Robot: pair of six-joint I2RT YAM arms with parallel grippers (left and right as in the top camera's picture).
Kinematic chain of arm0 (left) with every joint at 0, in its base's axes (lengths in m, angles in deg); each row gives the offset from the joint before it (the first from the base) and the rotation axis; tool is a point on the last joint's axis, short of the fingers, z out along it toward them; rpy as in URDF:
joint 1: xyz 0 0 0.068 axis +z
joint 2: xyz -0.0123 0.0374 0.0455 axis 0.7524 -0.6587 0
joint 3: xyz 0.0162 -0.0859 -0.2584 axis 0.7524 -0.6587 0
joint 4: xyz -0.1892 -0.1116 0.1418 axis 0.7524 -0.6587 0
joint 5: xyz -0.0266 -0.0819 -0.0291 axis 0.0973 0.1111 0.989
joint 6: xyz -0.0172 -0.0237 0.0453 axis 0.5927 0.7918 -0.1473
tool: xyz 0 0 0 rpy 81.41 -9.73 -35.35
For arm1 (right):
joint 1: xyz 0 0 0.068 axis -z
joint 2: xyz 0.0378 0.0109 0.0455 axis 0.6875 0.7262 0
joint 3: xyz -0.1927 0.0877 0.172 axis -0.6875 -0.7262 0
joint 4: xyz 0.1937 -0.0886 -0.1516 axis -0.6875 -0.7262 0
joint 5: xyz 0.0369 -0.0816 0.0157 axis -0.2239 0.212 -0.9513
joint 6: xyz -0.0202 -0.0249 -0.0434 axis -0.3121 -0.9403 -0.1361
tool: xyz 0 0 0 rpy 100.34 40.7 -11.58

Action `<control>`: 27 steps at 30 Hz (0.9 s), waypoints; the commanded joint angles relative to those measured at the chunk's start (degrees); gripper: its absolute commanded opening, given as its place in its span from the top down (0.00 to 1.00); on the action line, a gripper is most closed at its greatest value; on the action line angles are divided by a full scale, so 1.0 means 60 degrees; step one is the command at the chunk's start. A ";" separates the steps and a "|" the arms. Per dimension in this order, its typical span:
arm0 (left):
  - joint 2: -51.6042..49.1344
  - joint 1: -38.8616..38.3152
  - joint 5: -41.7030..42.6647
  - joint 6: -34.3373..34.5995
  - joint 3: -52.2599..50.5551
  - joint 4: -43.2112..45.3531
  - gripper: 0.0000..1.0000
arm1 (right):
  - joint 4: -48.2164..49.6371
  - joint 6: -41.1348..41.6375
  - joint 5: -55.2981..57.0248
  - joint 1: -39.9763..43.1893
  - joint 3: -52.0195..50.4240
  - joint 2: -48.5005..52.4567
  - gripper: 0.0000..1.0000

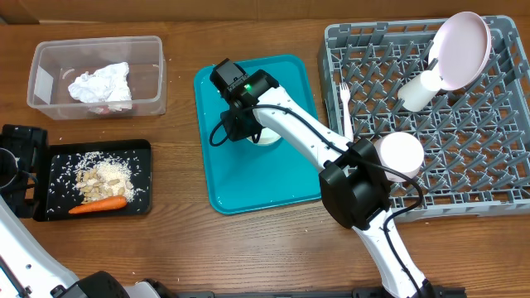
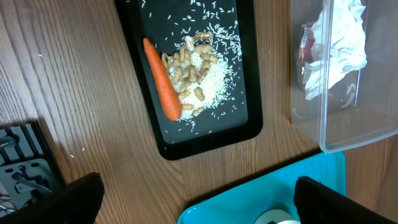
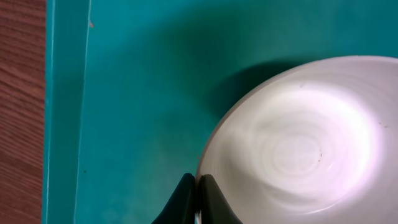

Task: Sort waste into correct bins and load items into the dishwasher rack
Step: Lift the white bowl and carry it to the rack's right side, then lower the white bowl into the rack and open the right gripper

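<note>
A small white bowl [image 3: 298, 143] sits on the teal serving tray [image 1: 286, 178]. My right gripper [image 3: 197, 180] is shut on its left rim, which sits pinched between the two fingertips. From overhead the right arm covers most of that bowl [image 1: 267, 137]. The grey dishwasher rack [image 1: 472, 178] holds a leaning plate [image 1: 461, 50], a cup [image 1: 418, 89], a fork [image 1: 344, 103] and another bowl [image 1: 401, 153]. The black tray [image 2: 245, 74] carries the carrot [image 2: 163, 81], nuts and rice [image 2: 196, 68]. The clear tub [image 2: 348, 134] holds the napkin [image 2: 339, 43] and a red wrapper [image 2: 305, 46]. My left gripper [image 2: 198, 186] hangs open above the wood, holding nothing.
The tub [image 1: 50, 62] and black tray [image 1: 141, 178] stand at the table's left, the teal tray in the middle, the rack at the right. My left gripper hangs at the left edge beside the black tray.
</note>
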 commanded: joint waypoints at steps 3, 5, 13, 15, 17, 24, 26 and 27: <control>0.0007 -0.0018 -0.0058 0.0091 -0.0044 0.0018 0.00 | -0.0739 0.0521 -0.0262 0.0160 0.0612 -0.1100 0.96; 0.0007 -0.0018 -0.0058 0.0091 -0.0044 0.0018 0.00 | -0.1086 0.0521 -0.0270 0.0317 0.0911 -0.1628 0.96; 0.0007 -0.0018 -0.0058 0.0091 -0.0044 0.0018 0.00 | -0.2044 0.0510 -0.0499 0.2765 0.1093 -0.4269 0.96; 0.0007 -0.0018 -0.0058 0.0091 -0.0044 0.0018 0.00 | -0.2481 -0.0346 -0.2696 0.4732 0.1089 -0.4834 0.96; 0.0007 -0.0018 -0.0058 0.0091 -0.0044 0.0018 0.00 | -0.2761 -0.1253 -0.4765 0.5934 0.1089 -0.4900 0.96; 0.0007 -0.0018 -0.0058 0.0091 -0.0044 0.0018 0.00 | -0.3854 -0.4175 -0.9737 0.9741 0.0157 -0.4845 0.96; 0.0007 -0.0018 -0.0058 0.0091 -0.0044 0.0018 0.00 | -0.4186 -0.4911 -1.0171 1.0528 -0.0284 -0.4845 0.96; 0.0007 -0.0018 -0.0058 0.0091 -0.0044 0.0018 0.00 | -0.4532 -0.5577 -1.0542 1.1118 -0.0725 -0.4845 0.96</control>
